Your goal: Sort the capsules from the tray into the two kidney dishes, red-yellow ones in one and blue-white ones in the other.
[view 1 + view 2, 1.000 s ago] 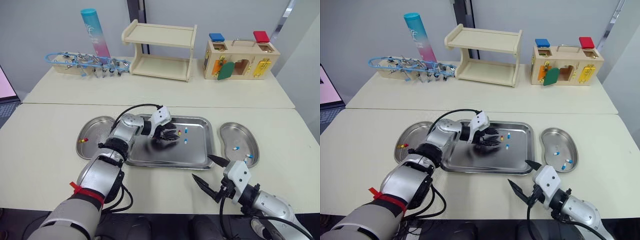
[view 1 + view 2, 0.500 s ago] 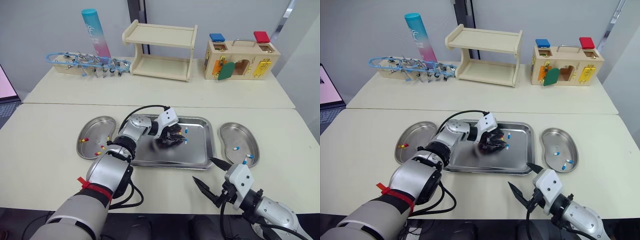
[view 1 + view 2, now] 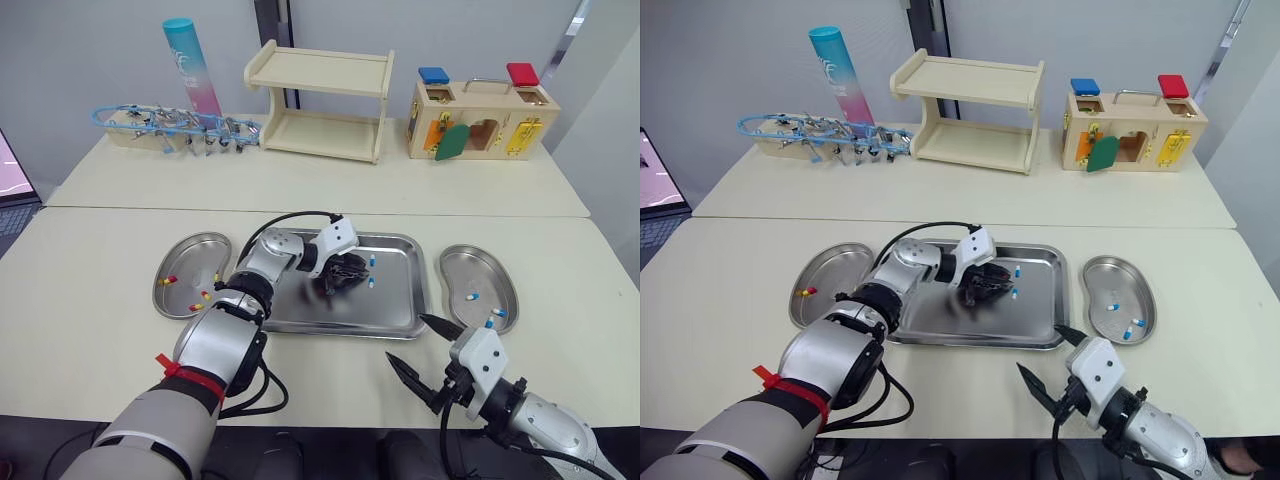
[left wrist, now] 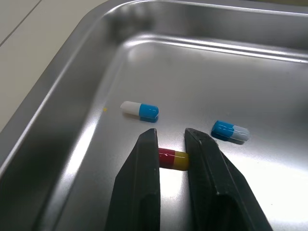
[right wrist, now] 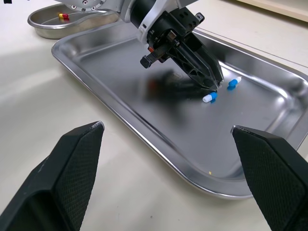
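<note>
Between the jaws of the left gripper (image 4: 171,135) lies the red-yellow capsule (image 4: 173,159), on the floor of the tray (image 4: 57,96). Its long axis runs from one finger to the other, so the narrow jaws pinch it end to end. Two blue-white capsules (image 4: 139,109) lie just beyond the fingertips. The right gripper (image 3: 405,337), jaws wide, hangs well apart.

Shiny metal tray (image 4: 57,82), glossy red-yellow capsule (image 4: 172,159), matt table (image 3: 80,300).
</note>
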You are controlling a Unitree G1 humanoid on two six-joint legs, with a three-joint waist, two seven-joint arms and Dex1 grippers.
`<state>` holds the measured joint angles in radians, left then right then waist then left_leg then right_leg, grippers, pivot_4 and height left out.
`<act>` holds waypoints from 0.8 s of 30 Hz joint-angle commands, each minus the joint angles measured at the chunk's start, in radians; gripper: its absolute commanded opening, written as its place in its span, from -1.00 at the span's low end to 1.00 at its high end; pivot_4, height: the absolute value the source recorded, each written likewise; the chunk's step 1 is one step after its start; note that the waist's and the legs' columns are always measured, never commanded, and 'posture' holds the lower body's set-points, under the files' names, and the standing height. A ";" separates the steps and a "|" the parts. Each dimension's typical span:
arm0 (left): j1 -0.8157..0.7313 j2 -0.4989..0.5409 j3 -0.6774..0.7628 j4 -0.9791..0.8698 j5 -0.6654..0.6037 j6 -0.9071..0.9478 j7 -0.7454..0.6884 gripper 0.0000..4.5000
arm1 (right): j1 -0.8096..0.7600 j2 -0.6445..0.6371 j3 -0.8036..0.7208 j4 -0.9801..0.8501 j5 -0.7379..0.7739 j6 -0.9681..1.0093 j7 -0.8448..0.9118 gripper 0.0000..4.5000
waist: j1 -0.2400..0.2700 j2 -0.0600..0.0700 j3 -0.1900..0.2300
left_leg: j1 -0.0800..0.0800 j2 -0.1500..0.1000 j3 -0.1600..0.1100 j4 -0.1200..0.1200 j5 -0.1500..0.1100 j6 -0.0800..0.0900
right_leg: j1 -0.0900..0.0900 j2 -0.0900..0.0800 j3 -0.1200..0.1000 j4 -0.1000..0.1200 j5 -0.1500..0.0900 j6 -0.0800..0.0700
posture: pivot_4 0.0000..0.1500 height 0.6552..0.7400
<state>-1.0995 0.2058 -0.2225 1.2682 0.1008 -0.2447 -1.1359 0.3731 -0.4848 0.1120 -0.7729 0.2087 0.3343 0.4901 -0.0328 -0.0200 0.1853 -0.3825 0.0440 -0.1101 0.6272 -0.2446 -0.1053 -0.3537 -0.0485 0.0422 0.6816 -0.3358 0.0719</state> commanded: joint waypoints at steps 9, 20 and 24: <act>-0.021 0.073 0.137 -0.119 -0.105 0.014 -0.128 -0.79 | -0.047 -0.008 0.003 0.008 0.005 -0.023 0.027 1.00 | -0.001 0.000 0.000 | -0.001 0.000 0.000 0.000 0.000 0.000 | -0.001 0.000 0.000 0.000 0.000 0.000 | 1.00 1.00; 0.392 0.412 0.333 -0.964 -0.333 0.547 -0.103 -0.79 | -0.194 -0.073 0.041 0.118 0.052 -0.086 0.209 1.00 | -0.029 0.001 0.000 | 0.000 0.002 -0.001 -0.001 0.000 0.000 | 0.000 0.001 0.000 0.001 0.000 0.000 | 1.00 1.00; 0.535 0.533 0.466 -1.107 -0.383 0.694 0.007 -0.79 | -0.287 -0.076 0.062 0.176 0.085 -0.088 0.281 1.00 | -0.017 0.001 0.000 | 0.000 0.002 -0.002 0.000 0.000 0.000 | 0.000 0.000 -0.001 0.001 0.000 0.000 | 1.00 1.00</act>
<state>-0.5853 0.7113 0.1877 0.2274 -0.2541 0.4077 -1.1674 0.1049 -0.5557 0.1741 -0.5875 0.2643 0.2678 0.7388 -0.0500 -0.0192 0.1854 -0.3819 0.0453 -0.1116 0.6276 -0.2445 -0.1055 -0.3530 -0.0484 0.0416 0.6826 -0.3357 0.0717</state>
